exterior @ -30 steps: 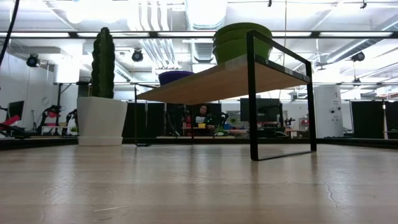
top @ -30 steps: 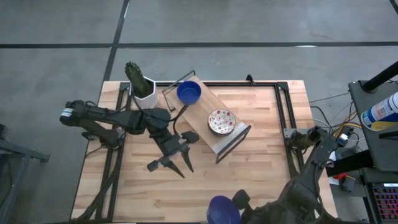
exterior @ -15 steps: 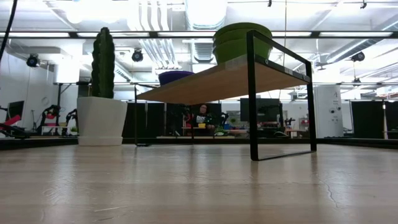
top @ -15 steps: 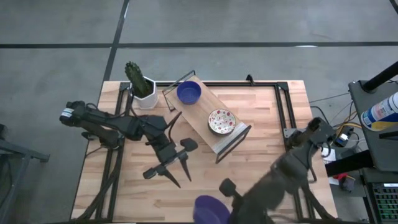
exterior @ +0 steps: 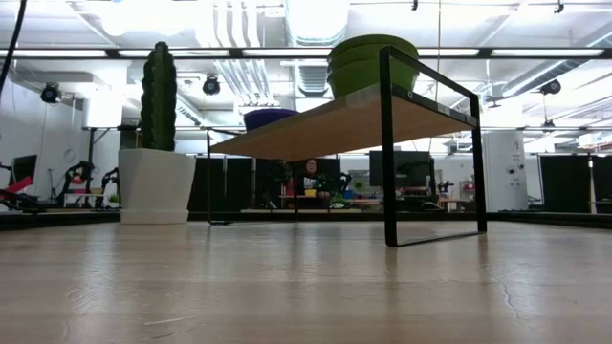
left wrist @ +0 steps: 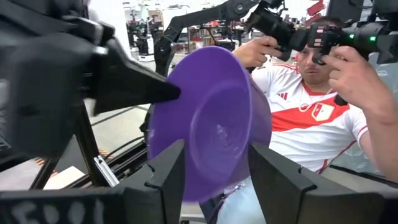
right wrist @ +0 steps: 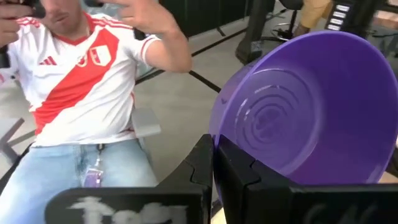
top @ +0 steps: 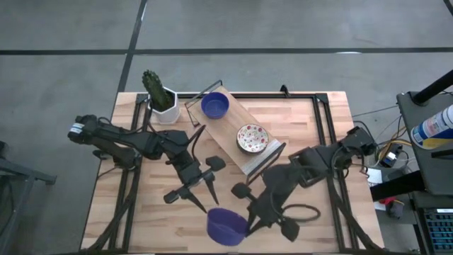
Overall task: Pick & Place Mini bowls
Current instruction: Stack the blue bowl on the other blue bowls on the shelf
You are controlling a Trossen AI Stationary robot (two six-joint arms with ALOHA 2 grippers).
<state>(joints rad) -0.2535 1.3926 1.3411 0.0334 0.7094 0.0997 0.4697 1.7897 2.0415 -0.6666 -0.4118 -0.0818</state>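
Blue bowl (top: 226, 227) was pinched by its rim in the right gripper (top: 249, 221), carried above the near edge of the table (top: 304, 120). In the right wrist view the bowl (right wrist: 311, 106) sat tilted, hollow facing the camera, with the fingers (right wrist: 214, 155) closed together on the rim, probably because the wall is too thin and shallow to hold any other way. The left wrist view showed the same bowl (left wrist: 208, 124) on edge, just ahead of the left fingers (left wrist: 171, 171).

Left gripper (top: 195, 191) hung over the table's middle, near the bowl but apart from it, fingers spread and empty. It seemed to be waiting or lining up to help; can't say which.

More bowls were already on the shelf (top: 233, 127), which stands slantwise across the table's far half: another blue bowl (top: 214, 105) at the far end and a stack with a speckled bowl (top: 252, 137) on top toward the near end. In the low view the shelf (exterior: 325, 119) stood raised on a black frame, with bowl shapes on top. So the held bowl likely goes to the shelf too, and lifting it high enough is the need.

Cactus (top: 160, 94) stood at the far left corner, just beside the shelf, clear of the work. A person (right wrist: 93, 81) in a red-and-white shirt sat beyond the table, hands raised.
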